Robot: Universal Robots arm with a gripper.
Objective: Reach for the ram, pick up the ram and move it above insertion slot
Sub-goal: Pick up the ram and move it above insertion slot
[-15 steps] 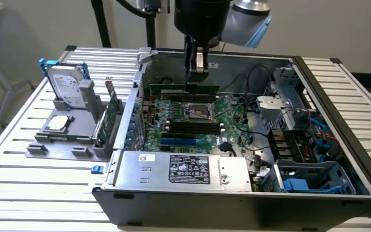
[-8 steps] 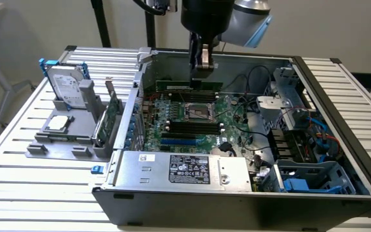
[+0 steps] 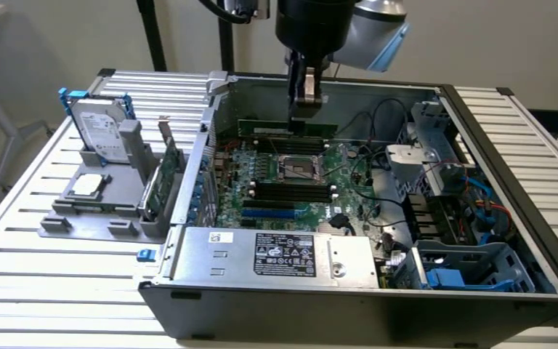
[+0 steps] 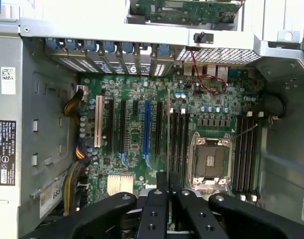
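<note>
A slatted white bench [image 3: 56,276] carries an open computer case [image 3: 511,218] lying on its side, with a pale wall behind. The tool [image 3: 305,109] hangs over the middle of the case, its two dark fingers [image 4: 164,199] pressed together on the ram [image 3: 287,129], a thin green stick held edge-down and level above the motherboard [image 3: 289,182]. In the wrist view the stick shows as a narrow edge [image 4: 168,134] running out from between the fingers, lined up beside the dark memory slots [image 4: 179,144] next to the CPU socket [image 4: 210,159].

Inside the case, a grey power supply [image 3: 279,254] with a black label fills the near side. A metal drive cage [image 3: 434,145] and a blue-and-grey plastic bracket [image 3: 463,269] sit at the exterior view's right, with black cables [image 3: 376,123] looping near the ram.

On the bench at the exterior view's left, a grey holder [image 3: 95,207] keeps a silver hard drive [image 3: 99,134] upright, a green card [image 3: 168,178] on edge close to the case wall, and a small square chip [image 3: 87,186] lying flat.
</note>
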